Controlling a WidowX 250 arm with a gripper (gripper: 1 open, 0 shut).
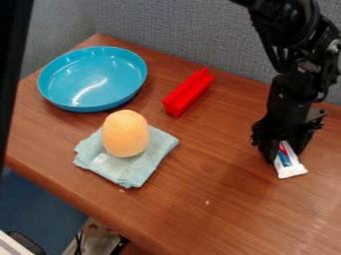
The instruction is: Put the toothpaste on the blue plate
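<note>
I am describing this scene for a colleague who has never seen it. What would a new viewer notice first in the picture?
Probably the glossy blue plate at the table's far left corner, and the orange egg-shaped object sitting on a pale teal cloth near the front edge. Next comes the black gripper on the right, pointing down over the toothpaste, with a red block lying between the plate and the arm.

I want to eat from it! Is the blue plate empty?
Empty. The blue plate shows only its bare glossy inside; the toothpaste is across the table, held in the hand.
</note>
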